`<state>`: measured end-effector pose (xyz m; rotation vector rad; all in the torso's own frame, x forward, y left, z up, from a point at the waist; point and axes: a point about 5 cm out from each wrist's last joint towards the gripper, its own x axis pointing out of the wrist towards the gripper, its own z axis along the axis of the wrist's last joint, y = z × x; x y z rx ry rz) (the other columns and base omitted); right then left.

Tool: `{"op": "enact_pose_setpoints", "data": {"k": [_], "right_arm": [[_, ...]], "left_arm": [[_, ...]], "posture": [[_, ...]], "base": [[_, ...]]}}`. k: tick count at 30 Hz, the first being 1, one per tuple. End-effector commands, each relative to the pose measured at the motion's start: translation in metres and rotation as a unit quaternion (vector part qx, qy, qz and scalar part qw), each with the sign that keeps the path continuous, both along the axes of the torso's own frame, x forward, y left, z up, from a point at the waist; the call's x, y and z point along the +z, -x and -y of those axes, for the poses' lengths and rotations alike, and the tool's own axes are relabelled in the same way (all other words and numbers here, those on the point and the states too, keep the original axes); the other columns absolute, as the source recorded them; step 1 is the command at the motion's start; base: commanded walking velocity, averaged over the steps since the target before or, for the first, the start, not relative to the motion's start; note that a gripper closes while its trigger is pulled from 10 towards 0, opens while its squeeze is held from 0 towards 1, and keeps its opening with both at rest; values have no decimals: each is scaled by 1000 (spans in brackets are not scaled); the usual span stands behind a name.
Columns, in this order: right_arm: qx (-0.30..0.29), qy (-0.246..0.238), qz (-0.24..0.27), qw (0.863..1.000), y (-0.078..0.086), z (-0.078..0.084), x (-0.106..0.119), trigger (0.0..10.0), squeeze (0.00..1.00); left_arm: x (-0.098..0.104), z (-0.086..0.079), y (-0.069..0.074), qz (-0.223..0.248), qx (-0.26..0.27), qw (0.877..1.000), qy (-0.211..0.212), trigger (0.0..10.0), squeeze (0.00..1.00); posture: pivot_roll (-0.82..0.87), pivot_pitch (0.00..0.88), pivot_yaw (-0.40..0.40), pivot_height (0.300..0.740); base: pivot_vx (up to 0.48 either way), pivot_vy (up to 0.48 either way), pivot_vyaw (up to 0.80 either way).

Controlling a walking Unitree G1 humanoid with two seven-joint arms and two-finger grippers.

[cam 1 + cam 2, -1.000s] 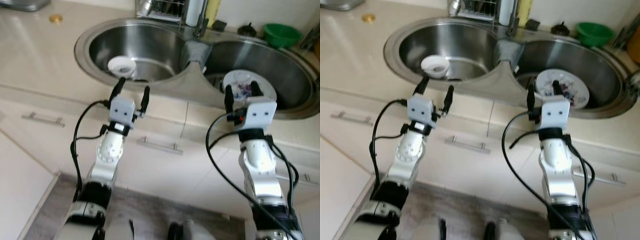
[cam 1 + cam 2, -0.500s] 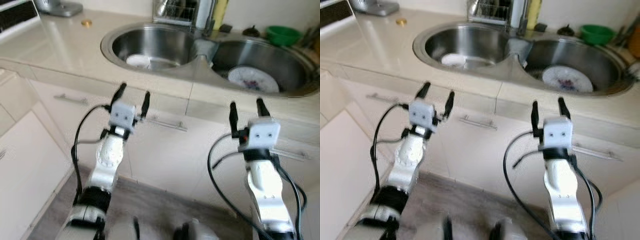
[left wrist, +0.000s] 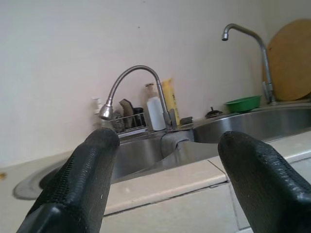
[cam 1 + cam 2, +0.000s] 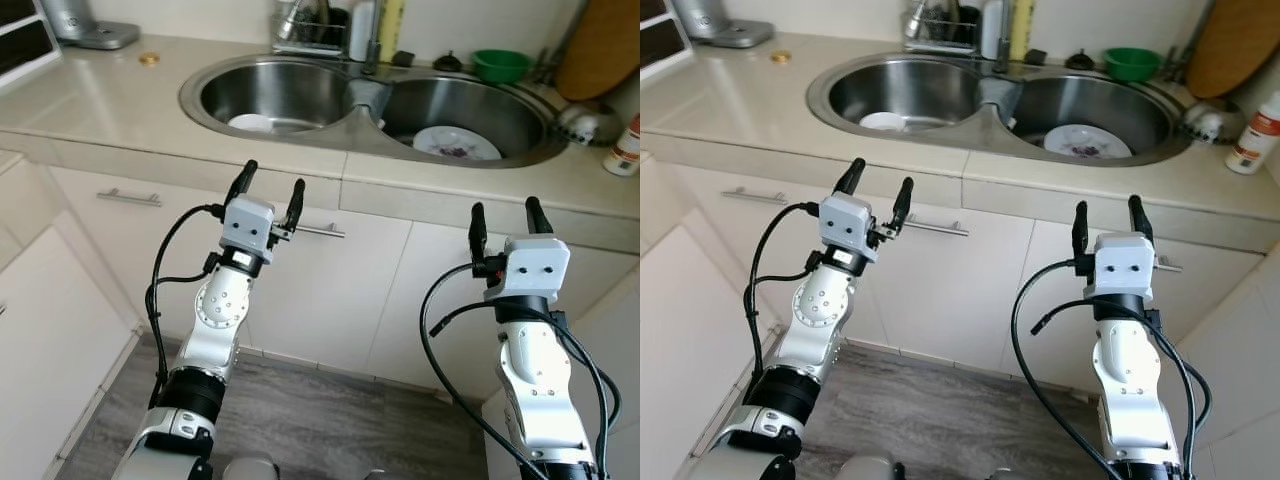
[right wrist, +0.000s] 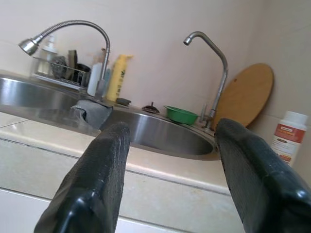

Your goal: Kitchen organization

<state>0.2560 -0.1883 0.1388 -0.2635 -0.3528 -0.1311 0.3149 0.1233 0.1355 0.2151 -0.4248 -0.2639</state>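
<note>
A steel double sink (image 4: 368, 92) is set in the beige counter ahead of me. A small white dish (image 4: 248, 122) lies in its left basin, and a white plate with a purple pattern (image 4: 456, 143) lies in the right basin. My left gripper (image 4: 270, 190) is raised in front of the cabinet below the left basin, open and empty. My right gripper (image 4: 504, 220) is held up in front of the cabinet below the right basin, also open and empty. Both stand back from the counter edge, above its level.
Behind the sink stand a curved faucet (image 3: 127, 85), a dish rack with bottles (image 4: 312, 30), a green bowl (image 4: 499, 64) and a round wooden board (image 4: 604, 45). A white bottle (image 4: 1250, 133) stands at the counter's right. Cabinet handles (image 4: 129, 197) line the fronts; grey wood floor (image 4: 330, 420) lies below.
The camera has pulled back and lifted, so more cabinet front and floor show. Both grippers, near the sink rim a second ago, now sit farther from the counter, still open.
</note>
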Motion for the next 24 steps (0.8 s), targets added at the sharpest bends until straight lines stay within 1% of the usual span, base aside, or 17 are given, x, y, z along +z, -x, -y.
{"op": "enact_pose_setpoints", "data": {"k": [1,12,14,24], "right_arm": [[3,-1,0,1000,-3,-3,2,10000,0],[4,9,0,1000,-5,-4,2,10000,0],[4,18,-3,1000,-5,-5,1,10000,0],[4,20,-11,1000,-8,-7,-2,10000,0]], "left_arm": [[3,-2,-2,2,-2,1000,-6,10000,0],[2,0,-1,5,-3,1000,-9,10000,0],[2,0,0,4,-3,1000,-10,10000,0],[1,2,-1,1,-5,1000,-21,10000,0]], "posture": [[48,0,-55,740],[47,0,-56,740],[47,0,-56,740],[49,0,-55,740]], "base": [[0,337,-800],[0,0,-800],[0,0,0],[0,0,0]]}}
